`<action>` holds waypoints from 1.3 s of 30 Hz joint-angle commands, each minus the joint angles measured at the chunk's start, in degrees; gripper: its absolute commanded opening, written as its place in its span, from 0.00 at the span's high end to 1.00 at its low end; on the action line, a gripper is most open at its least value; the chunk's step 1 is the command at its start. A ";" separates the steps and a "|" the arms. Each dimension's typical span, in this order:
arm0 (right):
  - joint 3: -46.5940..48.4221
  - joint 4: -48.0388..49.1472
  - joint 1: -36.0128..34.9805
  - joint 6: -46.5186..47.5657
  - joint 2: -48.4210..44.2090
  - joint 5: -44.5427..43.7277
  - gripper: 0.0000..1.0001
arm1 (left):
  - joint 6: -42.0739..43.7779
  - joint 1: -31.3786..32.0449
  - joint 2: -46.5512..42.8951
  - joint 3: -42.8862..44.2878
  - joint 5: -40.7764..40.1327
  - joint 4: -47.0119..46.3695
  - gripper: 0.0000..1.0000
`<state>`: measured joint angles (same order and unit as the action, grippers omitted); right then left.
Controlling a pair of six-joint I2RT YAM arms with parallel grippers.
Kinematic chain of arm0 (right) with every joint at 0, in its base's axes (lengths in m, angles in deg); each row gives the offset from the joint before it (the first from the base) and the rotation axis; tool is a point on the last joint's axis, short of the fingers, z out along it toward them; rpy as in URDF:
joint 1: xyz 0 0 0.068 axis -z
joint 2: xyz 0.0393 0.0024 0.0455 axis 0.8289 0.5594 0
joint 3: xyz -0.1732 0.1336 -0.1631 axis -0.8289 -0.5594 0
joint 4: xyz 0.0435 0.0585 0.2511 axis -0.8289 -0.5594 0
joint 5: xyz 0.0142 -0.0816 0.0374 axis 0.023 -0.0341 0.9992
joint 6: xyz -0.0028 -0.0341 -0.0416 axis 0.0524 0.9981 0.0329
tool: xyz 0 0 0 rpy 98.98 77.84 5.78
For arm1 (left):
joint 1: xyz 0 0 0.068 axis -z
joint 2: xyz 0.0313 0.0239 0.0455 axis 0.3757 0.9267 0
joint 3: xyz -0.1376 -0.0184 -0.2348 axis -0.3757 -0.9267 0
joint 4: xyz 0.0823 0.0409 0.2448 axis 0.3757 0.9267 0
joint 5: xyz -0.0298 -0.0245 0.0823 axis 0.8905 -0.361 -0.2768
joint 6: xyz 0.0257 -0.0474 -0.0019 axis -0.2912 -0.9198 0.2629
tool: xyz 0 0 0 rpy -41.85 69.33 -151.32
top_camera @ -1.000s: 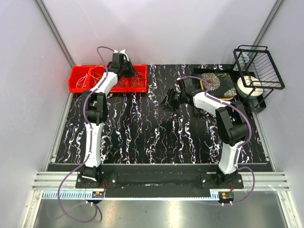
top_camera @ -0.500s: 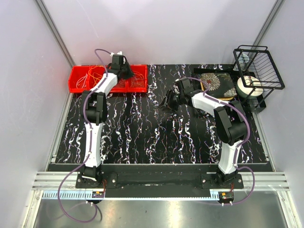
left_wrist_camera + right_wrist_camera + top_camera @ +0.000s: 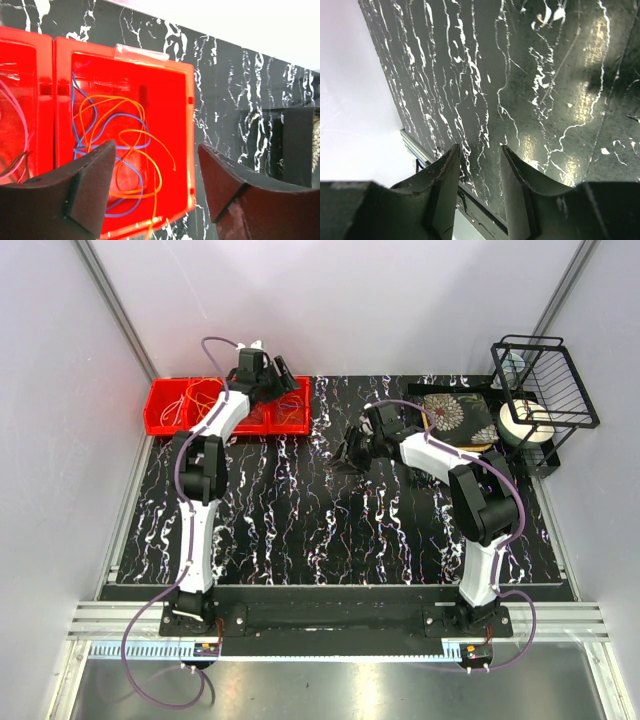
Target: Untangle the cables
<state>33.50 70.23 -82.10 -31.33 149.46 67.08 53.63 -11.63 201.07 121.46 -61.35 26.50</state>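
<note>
Tangled orange cable (image 3: 131,132) and blue cable (image 3: 125,117) loops lie in the right compartment of the red bin (image 3: 190,150). A pink cable (image 3: 20,115) shows in the compartment to its left. In the top view the cables (image 3: 195,400) are thin loops inside the bin (image 3: 160,422) at the table's back left. My left gripper (image 3: 156,150) hangs above the right compartment, jaws wide open with nothing between them; from above the left gripper (image 3: 285,382) sits over the bin's right end. My right gripper (image 3: 479,149) is open and empty over bare table, and in the top view the right gripper (image 3: 345,455) is mid-table.
The black marbled table (image 3: 300,520) carries a floral-patterned pad (image 3: 458,418) at the back right. Beside it stand a black wire rack (image 3: 545,375) and a white roll (image 3: 525,423). Grey walls close in on both sides.
The left gripper's jaws went from shut to wide open above the bin's right compartment. The right gripper drifted left across the table, its jaws unchanged.
</note>
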 commanded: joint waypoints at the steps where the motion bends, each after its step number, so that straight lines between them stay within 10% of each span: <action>1: 3.43 -1.16 -0.70 1.00 -1.35 0.15 0.57 | 1.83 -0.33 -10.54 -0.75 -1.35 -0.51 0.23; 18: 4.75 -3.71 -2.54 3.11 -4.52 -2.93 0.56 | 7.28 -3.49 -43.14 -38.59 -9.87 0.64 0.09; 24: 5.01 -4.06 -4.74 4.61 -4.87 -4.07 0.56 | 13.77 -4.20 -54.57 -55.46 -24.35 1.26 0.09; 39: 2.29 -1.43 -6.59 4.34 -4.87 -3.37 0.56 | 28.28 -4.55 -73.83 -101.82 -40.37 -52.24 0.07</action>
<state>35.97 66.44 -88.26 -27.75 147.82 63.84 77.57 -16.03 129.23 24.61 -97.37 -4.40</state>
